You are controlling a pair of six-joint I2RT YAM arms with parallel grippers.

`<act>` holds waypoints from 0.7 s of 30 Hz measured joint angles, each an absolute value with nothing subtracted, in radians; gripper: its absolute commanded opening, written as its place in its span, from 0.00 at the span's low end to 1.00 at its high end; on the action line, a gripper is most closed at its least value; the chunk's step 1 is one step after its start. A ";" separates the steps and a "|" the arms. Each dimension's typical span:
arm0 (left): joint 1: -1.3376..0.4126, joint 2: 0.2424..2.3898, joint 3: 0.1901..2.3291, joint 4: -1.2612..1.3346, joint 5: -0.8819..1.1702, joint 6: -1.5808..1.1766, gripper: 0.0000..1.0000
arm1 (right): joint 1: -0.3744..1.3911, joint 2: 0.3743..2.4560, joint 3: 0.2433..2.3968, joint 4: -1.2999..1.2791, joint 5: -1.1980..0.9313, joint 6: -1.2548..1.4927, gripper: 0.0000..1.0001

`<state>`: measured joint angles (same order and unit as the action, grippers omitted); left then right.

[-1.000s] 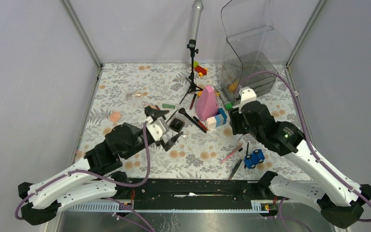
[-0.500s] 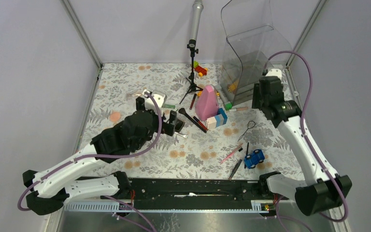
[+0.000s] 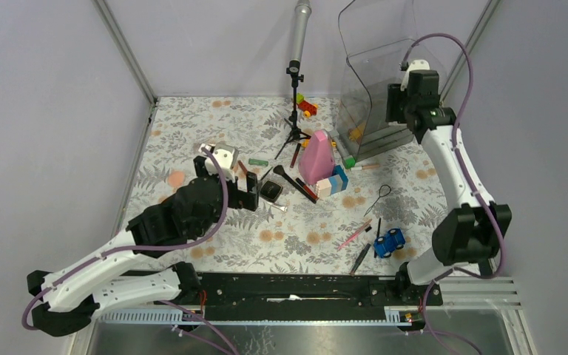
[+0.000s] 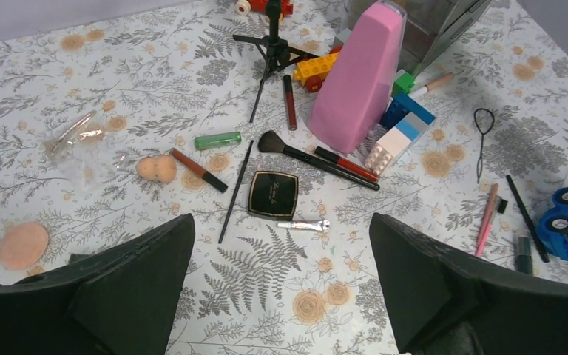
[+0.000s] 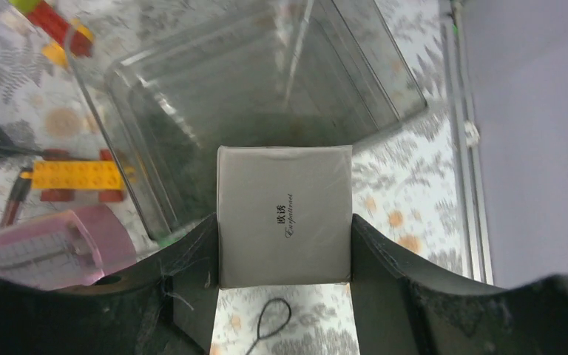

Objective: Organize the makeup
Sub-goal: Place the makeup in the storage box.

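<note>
Pale lilac walls close in a floral tabletop (image 3: 192,126) strewn with makeup. The right hand (image 3: 412,95) is raised at the far right corner, clamped on both edges of a flat grey square (image 5: 284,185), right by the clear container (image 5: 214,96). The step looks like dropping the square into that container. To do it well, the square should pass fully beyond the near wall before release, edge-on and lowered inside, so it slides down rather than catching the rim. Whether it is already over the opening I cannot tell. The left hand (image 4: 281,251) hangs spread wide and empty above the black compact (image 4: 273,194) and a brush (image 4: 296,151) – likely picks, well apart from the right hand.
</note>
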<state>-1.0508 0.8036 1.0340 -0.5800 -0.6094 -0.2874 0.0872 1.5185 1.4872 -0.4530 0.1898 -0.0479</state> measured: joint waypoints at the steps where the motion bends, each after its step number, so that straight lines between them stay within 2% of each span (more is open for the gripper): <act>1: -1.051 0.792 1.014 -0.569 -0.612 -0.283 0.99 | 0.086 1.546 1.515 -0.447 0.168 -0.060 0.07; 13: -1.044 0.736 0.799 -0.414 -0.664 -0.168 0.99 | 0.083 1.983 1.962 -0.485 -0.070 -0.211 0.03; 21: -1.039 0.729 0.758 -0.382 -0.665 -0.138 0.99 | 0.083 2.122 2.055 -0.508 -0.160 -0.201 0.00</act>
<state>-1.0386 0.7292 0.7582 -0.3820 -0.6655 -0.1383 0.0826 2.1216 2.0552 -0.5079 -0.1600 -0.2008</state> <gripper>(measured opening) 0.989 0.620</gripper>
